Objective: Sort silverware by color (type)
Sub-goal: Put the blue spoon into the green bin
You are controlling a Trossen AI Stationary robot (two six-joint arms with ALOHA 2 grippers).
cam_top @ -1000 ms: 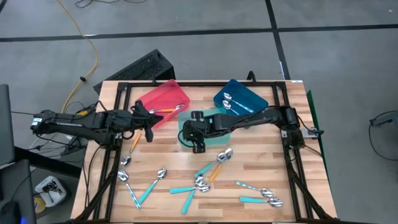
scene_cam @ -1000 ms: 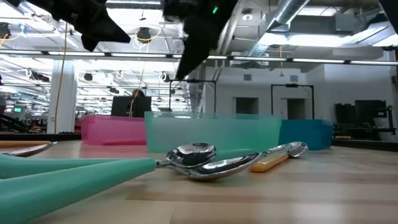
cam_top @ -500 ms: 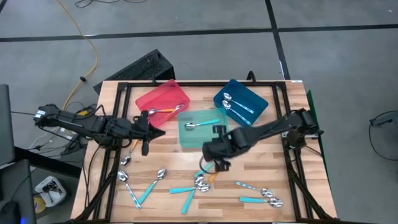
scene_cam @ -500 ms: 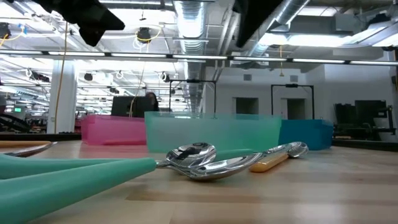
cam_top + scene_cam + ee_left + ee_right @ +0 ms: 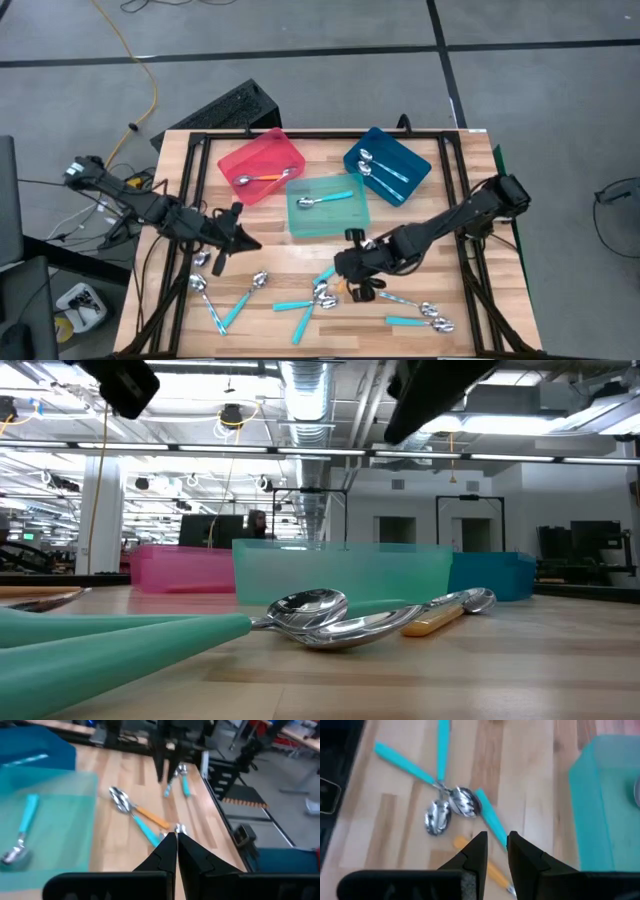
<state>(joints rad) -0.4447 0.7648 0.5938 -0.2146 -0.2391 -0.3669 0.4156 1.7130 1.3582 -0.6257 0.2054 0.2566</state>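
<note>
Silverware is spread over the front half of the wooden table (image 5: 420, 235): a cluster of teal-handled spoons (image 5: 322, 292) and one orange-handled spoon (image 5: 480, 861) lies near the middle. One spoon is seen in the teal tray (image 5: 343, 214), two in the red tray (image 5: 240, 158) and two in the blue tray (image 5: 418, 158). The right gripper (image 5: 357, 272) has been moved from over the teal tray down to the cluster; its fingers are parted only a little and nothing is held between them. The left gripper (image 5: 232, 238) has been drawn back from the red tray toward the left front of the table, with its fingers fully closed and empty.
</note>
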